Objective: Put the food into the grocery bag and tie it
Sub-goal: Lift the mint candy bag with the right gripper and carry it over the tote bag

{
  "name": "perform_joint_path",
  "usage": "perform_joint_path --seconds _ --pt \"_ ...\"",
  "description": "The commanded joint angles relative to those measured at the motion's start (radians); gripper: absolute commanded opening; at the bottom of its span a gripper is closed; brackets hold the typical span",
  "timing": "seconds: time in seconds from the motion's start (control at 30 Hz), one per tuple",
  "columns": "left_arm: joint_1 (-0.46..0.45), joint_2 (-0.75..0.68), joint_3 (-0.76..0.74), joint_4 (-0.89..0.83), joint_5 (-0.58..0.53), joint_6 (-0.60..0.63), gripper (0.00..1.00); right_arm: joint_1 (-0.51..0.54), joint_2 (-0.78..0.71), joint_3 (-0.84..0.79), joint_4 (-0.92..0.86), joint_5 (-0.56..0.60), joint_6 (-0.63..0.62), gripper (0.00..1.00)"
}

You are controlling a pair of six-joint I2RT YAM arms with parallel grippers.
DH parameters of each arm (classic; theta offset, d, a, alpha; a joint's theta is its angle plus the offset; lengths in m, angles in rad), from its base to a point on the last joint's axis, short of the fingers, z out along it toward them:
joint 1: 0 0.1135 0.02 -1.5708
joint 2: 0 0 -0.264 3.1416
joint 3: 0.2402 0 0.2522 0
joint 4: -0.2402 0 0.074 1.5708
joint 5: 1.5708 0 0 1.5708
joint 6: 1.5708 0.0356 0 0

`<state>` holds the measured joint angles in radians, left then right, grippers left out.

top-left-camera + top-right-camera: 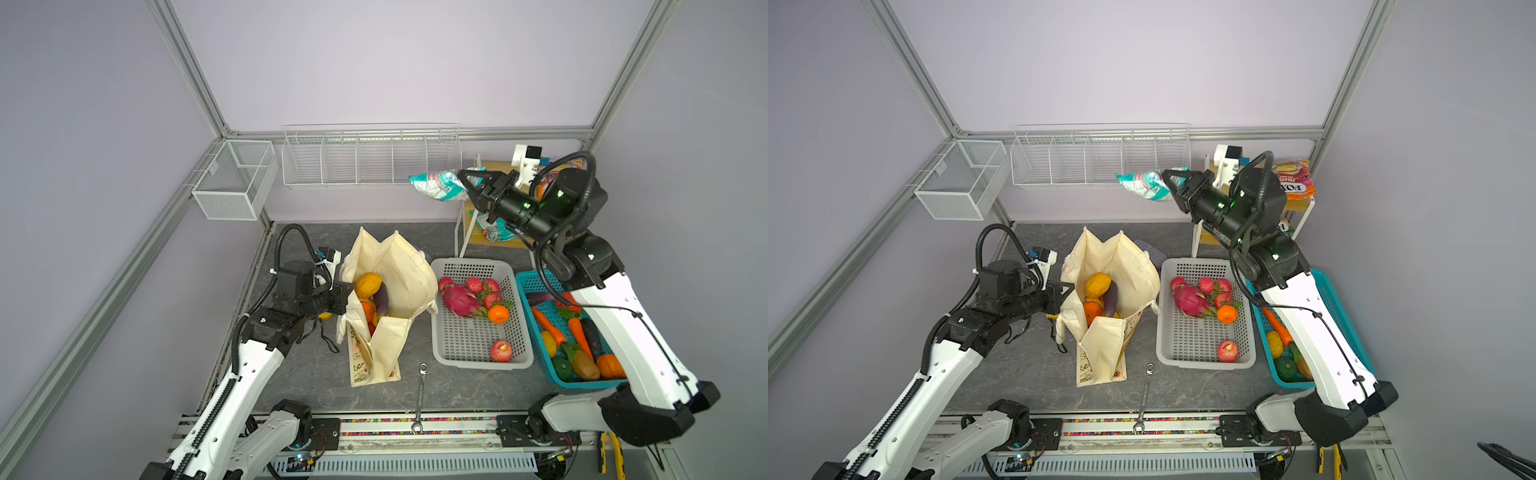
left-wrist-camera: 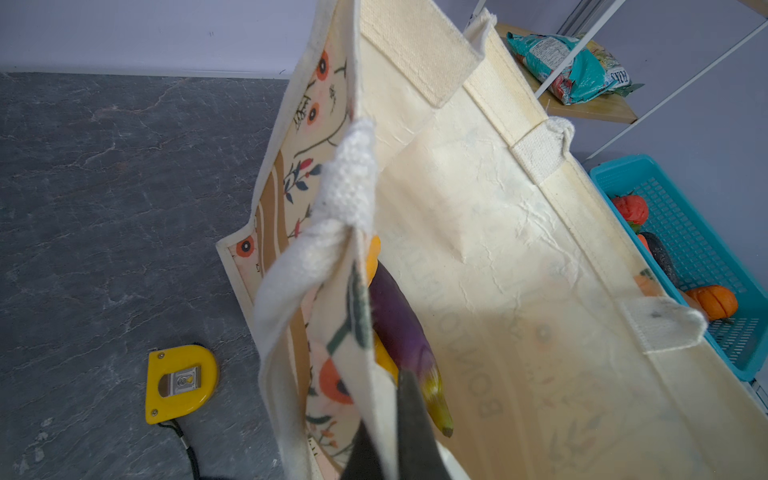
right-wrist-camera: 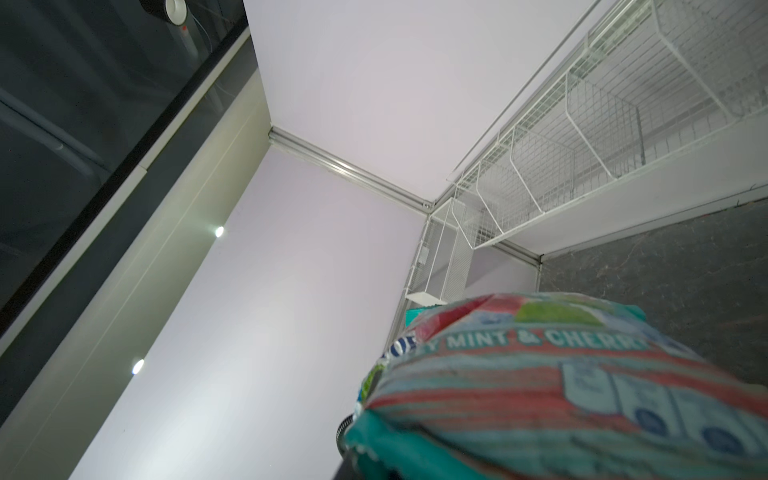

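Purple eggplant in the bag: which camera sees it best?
The left wrist view: the purple eggplant shows close up and big, lying inside the grocery bag. Both top views show it small and far. The right wrist view misses it.

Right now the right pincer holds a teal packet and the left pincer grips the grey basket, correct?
No: the left pincer grips the rim of the bag instead, as the left wrist view shows. The right pincer does hold the teal packet.

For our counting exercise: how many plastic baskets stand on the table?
2. The grey basket stands just right of the grocery bag. The teal basket stands beside it, further right, partly covered by the right arm. No other shows.
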<state>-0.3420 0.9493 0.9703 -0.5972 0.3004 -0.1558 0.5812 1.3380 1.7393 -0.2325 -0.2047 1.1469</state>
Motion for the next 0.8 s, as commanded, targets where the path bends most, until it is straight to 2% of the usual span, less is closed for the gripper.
perform_joint_path --seconds 0.0,0.13,0.3,0.47,0.77 --pt "-0.008 -0.012 -0.008 0.031 0.010 0.012 0.00 0.090 -0.025 -0.083 0.000 0.077 -0.122 0.07" --pt "-0.009 -0.010 -0.008 0.031 0.008 0.013 0.00 0.204 -0.045 -0.179 -0.041 0.160 -0.204 0.07" --pt "-0.009 -0.009 -0.007 0.030 0.007 0.013 0.00 0.290 -0.022 -0.252 -0.073 0.221 -0.263 0.07" --pt "-0.009 -0.016 -0.007 0.028 0.004 0.015 0.00 0.331 0.035 -0.263 -0.116 0.260 -0.318 0.07" --pt "-0.009 -0.009 -0.007 0.030 0.006 0.015 0.00 0.358 0.171 -0.180 -0.201 0.242 -0.422 0.07"
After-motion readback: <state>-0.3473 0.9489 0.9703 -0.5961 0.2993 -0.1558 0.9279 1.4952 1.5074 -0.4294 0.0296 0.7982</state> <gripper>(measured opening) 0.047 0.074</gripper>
